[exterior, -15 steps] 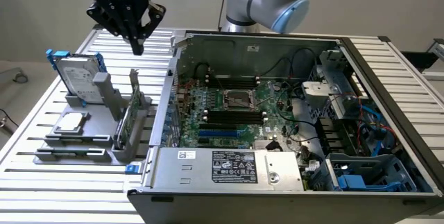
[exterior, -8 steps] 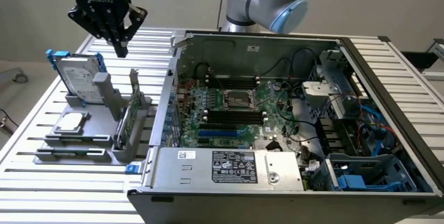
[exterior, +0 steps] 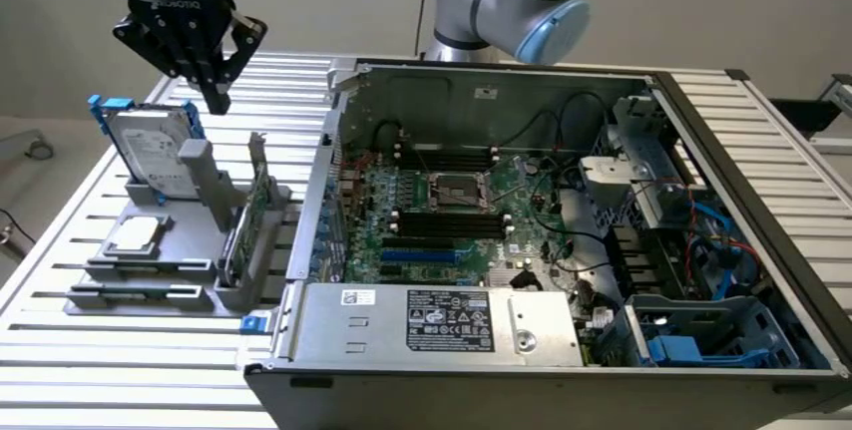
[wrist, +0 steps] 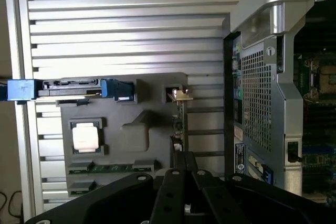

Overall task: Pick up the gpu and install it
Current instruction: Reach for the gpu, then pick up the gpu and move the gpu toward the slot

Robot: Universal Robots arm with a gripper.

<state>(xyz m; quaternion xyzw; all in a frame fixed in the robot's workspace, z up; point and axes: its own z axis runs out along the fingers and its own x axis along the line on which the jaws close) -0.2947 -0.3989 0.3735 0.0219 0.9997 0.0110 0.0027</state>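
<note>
1. The pick-up step is in hand, by the look of it. The gripper point(exterior: 217, 99) is hovering over the holder point(exterior: 147, 285) at the exterior view's left and is not touching the gpu point(exterior: 255, 186).

2. The gpu is standing on edge in a slot of the holder, on the side nearest the case point(exterior: 745, 250) and outside it. So none of the install appears done. In the wrist view the gpu point(wrist: 179, 121) is showing edge-on as a thin line, running from its silver bracket toward the gripper point(wrist: 184, 157).

3. The tool's fingers are pressing together, narrow as they go, and are holding nothing.

4. A grasp would seem to call for the fingers to part first. It would then need a straight descent, so that one finger passes each face of the thin card without nudging the holder's walls. With so slim an edge, the line-up is probably mattering more than the reach.

5. The arm point(exterior: 520, 1) is reaching from behind the case across to the holder. Its wrist is pointing the gripper straight down at the table point(exterior: 80, 350), and the fingertips are hanging off to the side of the drive point(exterior: 150, 146) and well above the card's top edge.

6. The drive, with its blue rails, is standing at the holder's far end. The chip point(exterior: 138, 235) is lying flat in its pocket, well clear of the fingers.
</note>
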